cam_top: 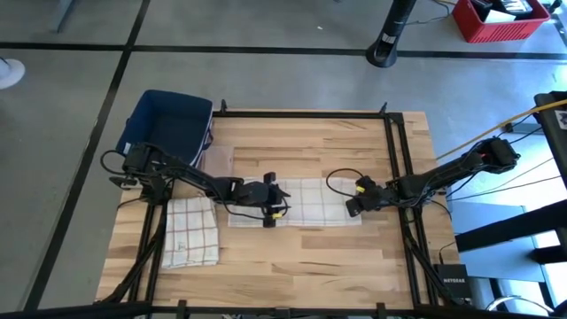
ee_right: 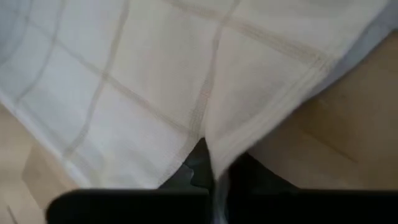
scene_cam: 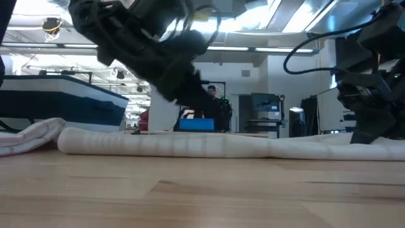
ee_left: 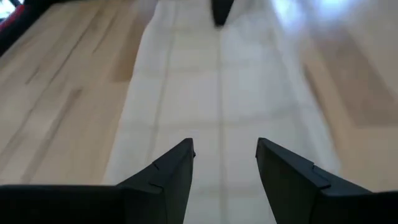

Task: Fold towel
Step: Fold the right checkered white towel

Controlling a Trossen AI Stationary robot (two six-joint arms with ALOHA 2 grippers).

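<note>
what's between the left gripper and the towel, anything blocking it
Nothing visible. The left gripper hangs open right over the towel near its middle, bare cloth between its fingers. The right gripper is already shut on the towel's right edge.

Only the right (cam_top: 353, 200) gripper meets an end of the towel (cam_top: 310, 203); the left hovers above it near the middle.

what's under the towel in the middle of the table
The towel lies flat on the wooden table; nothing bulges beneath. The right gripper pinches its edge, one finger covered by cloth. Anything flat underneath stays hidden.
</note>
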